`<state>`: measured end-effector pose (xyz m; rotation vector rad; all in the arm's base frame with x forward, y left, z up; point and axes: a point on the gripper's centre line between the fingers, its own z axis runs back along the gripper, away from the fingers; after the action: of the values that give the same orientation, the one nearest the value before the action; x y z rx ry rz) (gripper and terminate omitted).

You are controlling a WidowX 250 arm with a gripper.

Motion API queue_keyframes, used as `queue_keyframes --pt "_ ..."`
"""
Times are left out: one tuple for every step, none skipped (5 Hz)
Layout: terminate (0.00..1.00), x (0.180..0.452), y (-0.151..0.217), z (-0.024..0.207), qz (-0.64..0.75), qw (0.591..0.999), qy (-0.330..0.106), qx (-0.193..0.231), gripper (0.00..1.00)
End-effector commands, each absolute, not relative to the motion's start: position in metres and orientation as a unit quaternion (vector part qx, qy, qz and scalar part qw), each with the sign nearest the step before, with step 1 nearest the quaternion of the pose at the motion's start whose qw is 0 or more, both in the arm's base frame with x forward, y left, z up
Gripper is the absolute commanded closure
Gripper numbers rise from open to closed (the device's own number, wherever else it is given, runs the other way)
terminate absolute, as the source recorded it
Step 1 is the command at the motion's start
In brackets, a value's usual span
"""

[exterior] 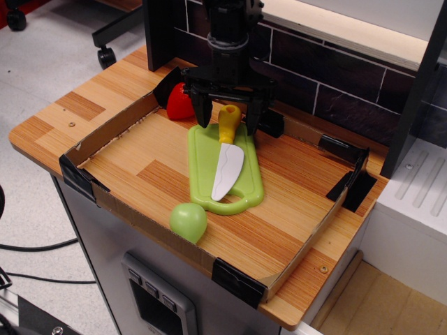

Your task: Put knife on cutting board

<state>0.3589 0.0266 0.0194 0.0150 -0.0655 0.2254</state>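
Note:
The knife (227, 157) has a yellow handle and a white blade. It lies along the light-green cutting board (202, 164), handle toward the back wall, tip toward the board's handle hole. My gripper (228, 115) hangs over the board's far end. It is open, with one black finger (203, 112) left of the yellow handle and the other on its right. The fingers stand apart from the handle.
A red toy fruit (180, 102) sits in the tray's back left corner, partly behind my gripper. A round pale-green toy fruit (188, 220) rests at the near wall of the cardboard tray (122, 209). A dark brick wall stands behind.

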Motion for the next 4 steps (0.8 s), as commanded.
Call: queue_keyframes --pt "0.0 0.364 0.013 0.077 0.103 0.991 -0.086 -0.026 0.0" --pt "0.0 0.36 0.001 0.095 0.065 0.993 -0.092 -0.023 0.0" --pt "0.0 0.353 -0.005 0.106 0.052 0.992 -0.114 0.003 0.0" --pt "0.0 0.348 -0.013 0.113 0.003 0.995 -0.096 0.018 0.0"
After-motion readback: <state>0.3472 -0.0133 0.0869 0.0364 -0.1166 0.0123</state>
